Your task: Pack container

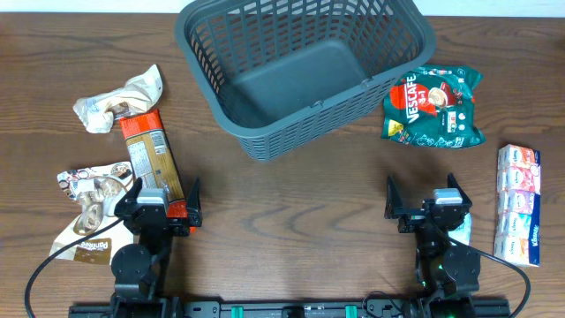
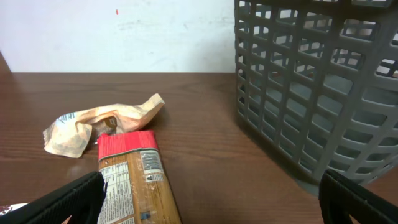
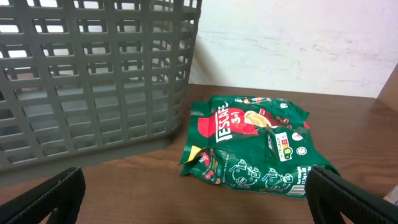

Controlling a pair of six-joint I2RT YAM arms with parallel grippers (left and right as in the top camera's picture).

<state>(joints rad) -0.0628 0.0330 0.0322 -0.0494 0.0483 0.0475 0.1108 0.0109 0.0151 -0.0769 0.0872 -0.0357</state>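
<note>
The dark grey lattice basket [image 1: 300,66] stands empty at the back middle of the table; it also shows in the left wrist view [image 2: 323,87] and the right wrist view [image 3: 93,81]. A green Nescafe packet [image 1: 434,108] lies right of it, also in the right wrist view [image 3: 255,146]. An orange tall packet with a red end [image 1: 152,163] lies at the left, also in the left wrist view [image 2: 134,180]. My left gripper [image 1: 163,205] is open and empty at the front left, over that packet's near end. My right gripper [image 1: 428,205] is open and empty at the front right.
A crumpled beige wrapper [image 1: 119,99] lies at the far left, also in the left wrist view [image 2: 102,124]. A brown-and-white snack bag [image 1: 86,208] lies at the front left. A pack of tissue packets [image 1: 518,203] lies at the right edge.
</note>
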